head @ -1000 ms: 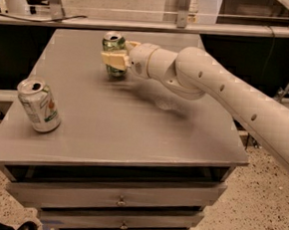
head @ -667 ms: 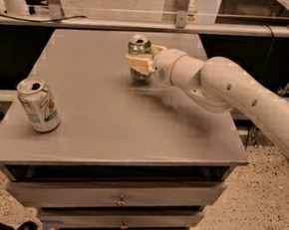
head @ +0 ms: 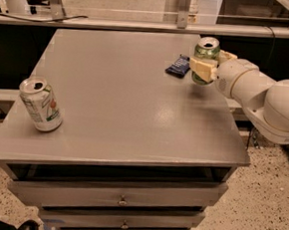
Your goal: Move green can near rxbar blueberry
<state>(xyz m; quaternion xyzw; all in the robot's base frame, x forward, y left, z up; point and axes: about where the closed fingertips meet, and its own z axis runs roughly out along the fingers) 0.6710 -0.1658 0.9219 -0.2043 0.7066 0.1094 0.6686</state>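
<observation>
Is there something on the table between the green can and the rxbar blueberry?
Nothing visible. The gripper holds the green can upright just right of the rxbar blueberry in the picture, with only bare table between them. The white can stands far off, near the front left corner.

White rounded arm [head: 258, 93], bulbous glossy joints, cream blocky claw [head: 212, 63] at far right of table [head: 124, 115]

My grey worktop [head: 134, 116] tops a cabinet of drawers [head: 78, 196] with small metal knobs, standing on a pale speckled floor [head: 262, 211]. Behind its far edge runs a metal rail [head: 116, 24] with upright posts, dark gaps beneath and brighter floor beyond. Light glares softly off the surface. My claw [head: 211, 63] hangs over its far right corner
</observation>
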